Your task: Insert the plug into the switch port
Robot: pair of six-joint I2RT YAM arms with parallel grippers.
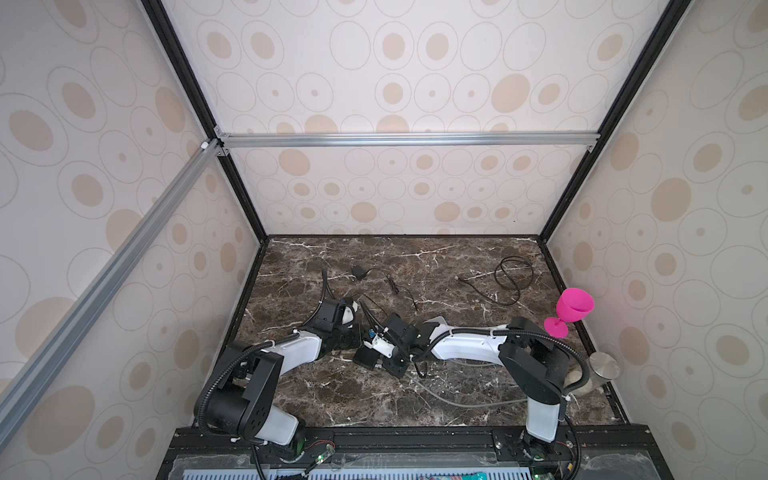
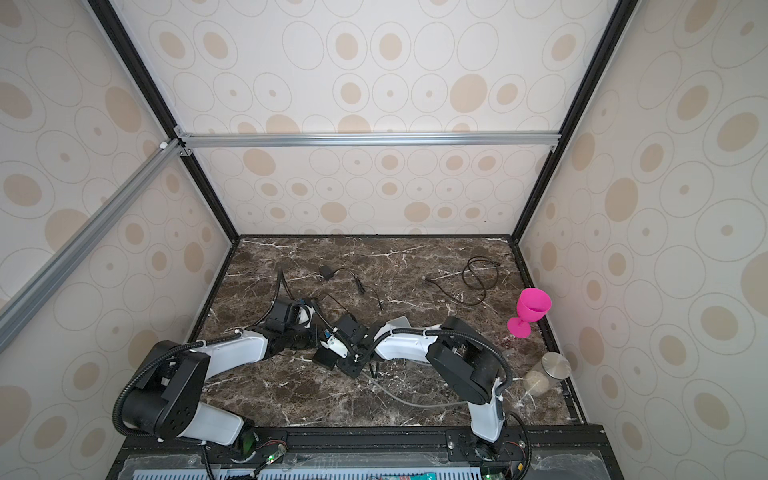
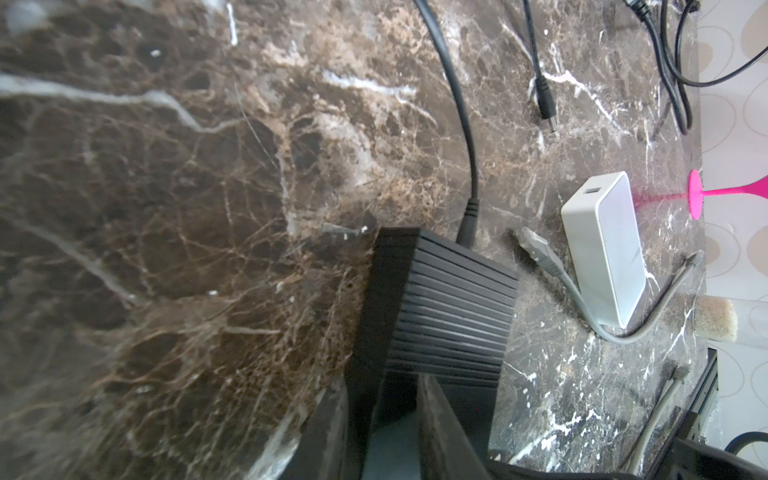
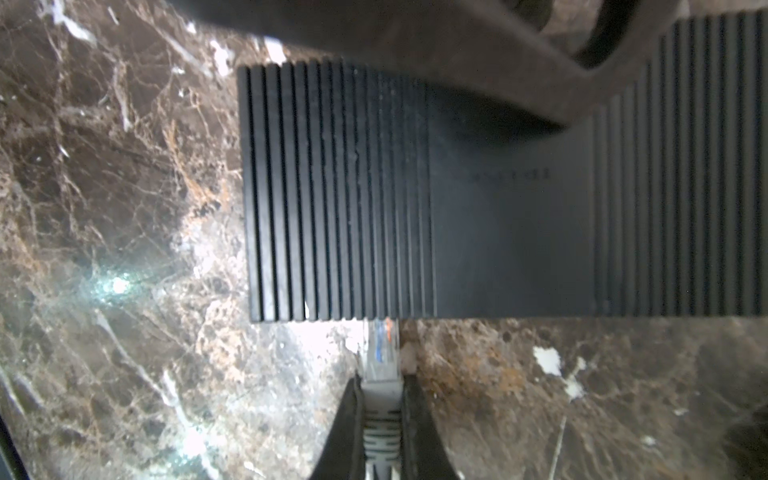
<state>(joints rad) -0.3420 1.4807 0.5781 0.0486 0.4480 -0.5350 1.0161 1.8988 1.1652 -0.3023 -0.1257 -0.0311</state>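
The right gripper (image 4: 380, 415) pinches the grey plug (image 4: 380, 349) by its rear, tip touching the edge of the switch (image 4: 498, 208) (port itself hidden); a skewed push could jam it or slide the switch, though the left gripper (image 3: 388, 399) clamps it; the embossed lettering (image 4: 511, 174) is too faint to read.

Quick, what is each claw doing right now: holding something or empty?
Left claw: closed on the black ribbed switch box.
Right claw: closed on the grey network cable plug.
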